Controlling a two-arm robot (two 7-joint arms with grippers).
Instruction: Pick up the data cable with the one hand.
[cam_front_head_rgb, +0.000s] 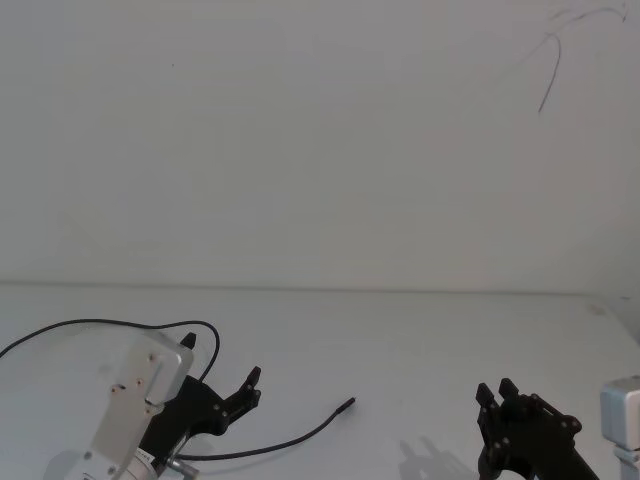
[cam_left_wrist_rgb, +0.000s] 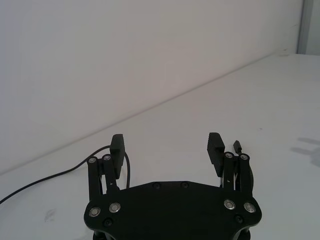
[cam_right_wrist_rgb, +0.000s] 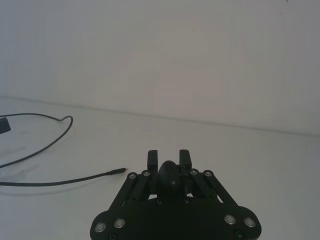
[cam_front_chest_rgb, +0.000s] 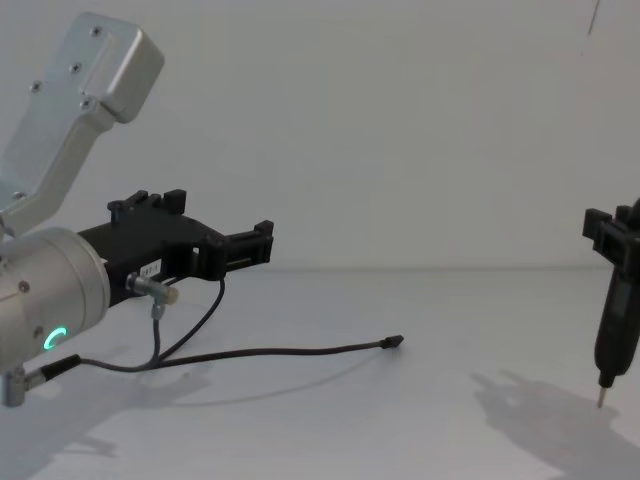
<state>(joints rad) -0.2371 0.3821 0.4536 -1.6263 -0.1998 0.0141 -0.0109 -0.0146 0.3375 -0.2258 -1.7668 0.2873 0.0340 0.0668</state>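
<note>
a plain white wall (cam_front_head_rgb: 320, 140) stands behind a bare white desk (cam_front_head_rgb: 430, 330). on the desk's left half, toward its near edge, we see the data cable (cam_front_head_rgb: 300, 438). it is a thin black line that comes in from the left edge, arcs away from us in a wide loop and passes beneath our left arm. from there it runs along the near side to end in a small plug (cam_front_head_rgb: 347, 404) about midway across the desk. it lies flat and free, touching nothing but the desk.

our left gripper (cam_left_wrist_rgb: 166, 144) hovers above the looped part of the cable, clear of the surface, its fingers spread wide apart and holding nothing. our right gripper (cam_right_wrist_rgb: 168, 155) sits parked over the near right corner with its fingers drawn together, well apart from the cable.

we judge the cable to be very light and limp, so it will droop on either side of any grip. it may also slide or roll from under a pad on this smooth top, and its thin round section gives little to bite on. we would take it on the straight run a short way behind the plug, where it lies open to reach, closing across it rather than along it.
</note>
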